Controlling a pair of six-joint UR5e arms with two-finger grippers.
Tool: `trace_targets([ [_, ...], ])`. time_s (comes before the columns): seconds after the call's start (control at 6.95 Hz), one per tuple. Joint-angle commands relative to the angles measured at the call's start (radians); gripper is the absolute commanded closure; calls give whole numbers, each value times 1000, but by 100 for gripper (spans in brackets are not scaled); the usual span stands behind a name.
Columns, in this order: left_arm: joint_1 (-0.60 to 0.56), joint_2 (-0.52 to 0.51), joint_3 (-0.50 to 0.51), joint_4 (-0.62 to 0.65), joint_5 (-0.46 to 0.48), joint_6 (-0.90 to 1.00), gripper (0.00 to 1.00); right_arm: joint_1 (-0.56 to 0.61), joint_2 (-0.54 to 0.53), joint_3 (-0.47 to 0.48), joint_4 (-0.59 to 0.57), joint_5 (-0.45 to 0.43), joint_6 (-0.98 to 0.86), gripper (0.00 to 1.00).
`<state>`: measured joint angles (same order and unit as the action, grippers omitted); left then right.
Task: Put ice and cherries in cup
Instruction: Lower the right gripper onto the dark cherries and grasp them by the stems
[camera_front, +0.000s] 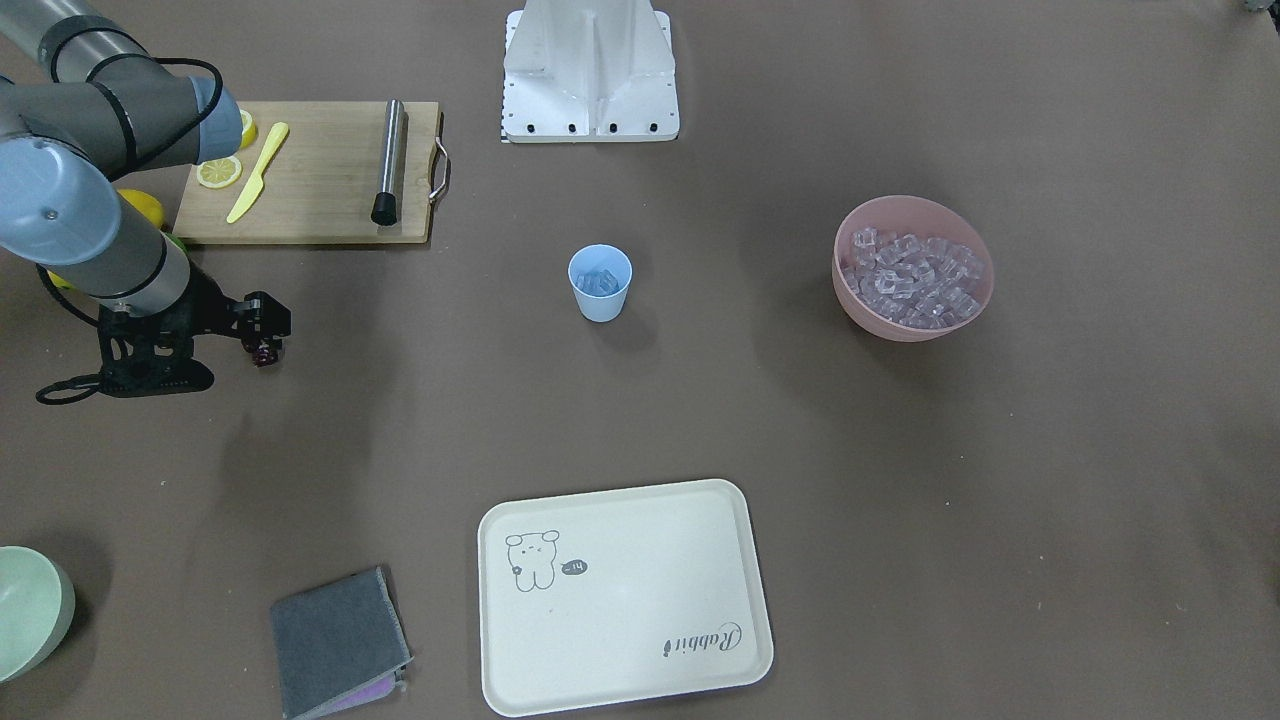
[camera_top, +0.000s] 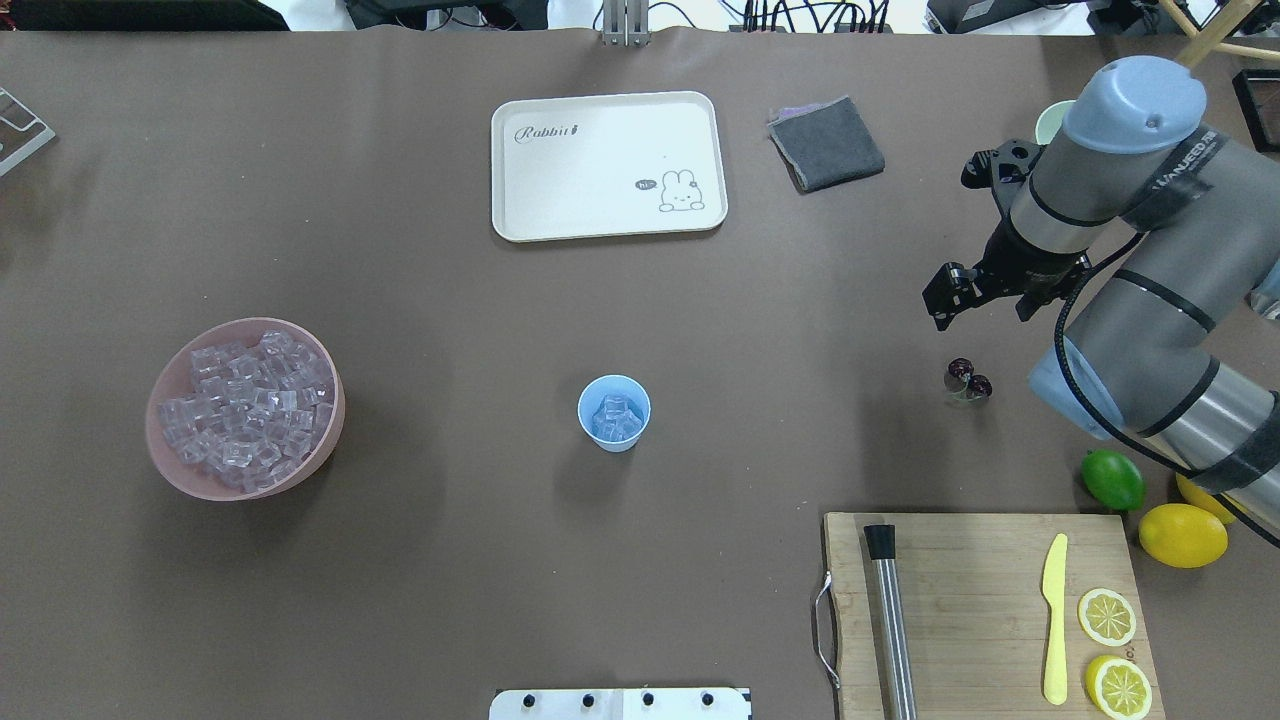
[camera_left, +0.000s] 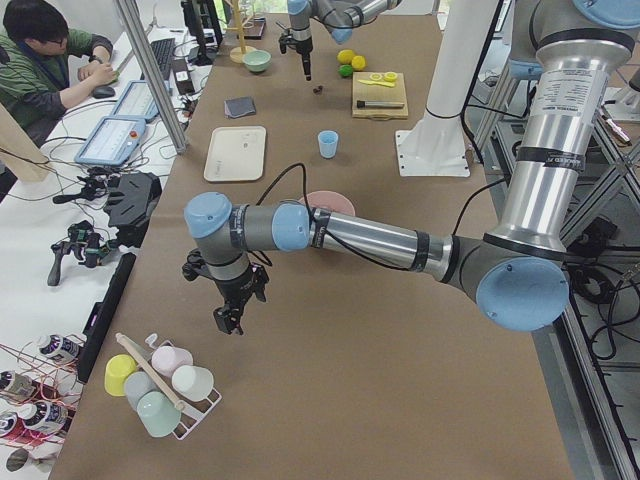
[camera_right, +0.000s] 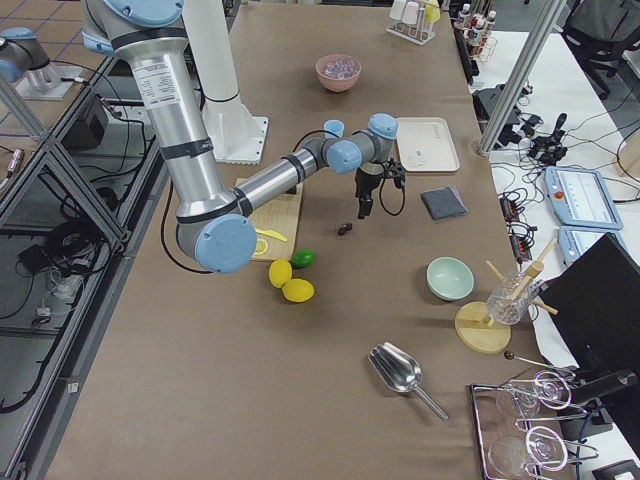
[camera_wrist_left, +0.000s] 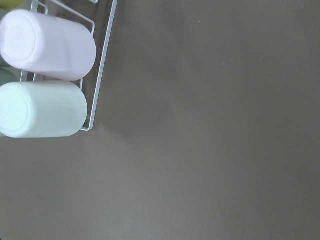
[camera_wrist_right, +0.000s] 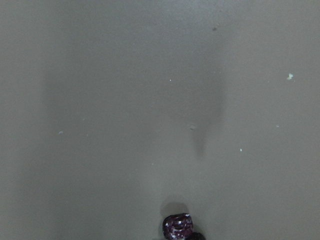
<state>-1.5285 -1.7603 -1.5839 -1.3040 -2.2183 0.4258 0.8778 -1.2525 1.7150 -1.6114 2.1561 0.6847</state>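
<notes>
Cherries (camera_top: 968, 380), two, lie near the right gripper (camera_top: 942, 305); one blue cup (camera_top: 613, 412) holds several ice cubes (camera_top: 617, 418). I cannot tell whether that gripper or the left gripper (camera_left: 226, 322) is spread.

Open tabletop (camera_top: 790, 400) between cherries (camera_top: 968, 379), cup (camera_top: 613, 412)

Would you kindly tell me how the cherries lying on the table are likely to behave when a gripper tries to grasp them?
The cherries are round and glossy, so they will probably roll or slip from a pinch. They look tiny beside the lime, so likely very light. Two lie close together, so nudging one may shift the other.
</notes>
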Motion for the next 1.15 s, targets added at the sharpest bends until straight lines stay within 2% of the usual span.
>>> trace_targets([
  [0.0,-1,-1,2,-1,0,5,3,-16,-16,-168,240,-24,53,0],
  [0.29,-2,-10,2,0,0,5,3,-14,-70,-170,335,-13,168,0],
  [0.58,-2,-5,-2,2,0,4,3,-14,-71,-134,337,36,283,0],
  [1.01,-1,2,2,0,0,5,3,-17,-134,-54,335,36,285,0],
])
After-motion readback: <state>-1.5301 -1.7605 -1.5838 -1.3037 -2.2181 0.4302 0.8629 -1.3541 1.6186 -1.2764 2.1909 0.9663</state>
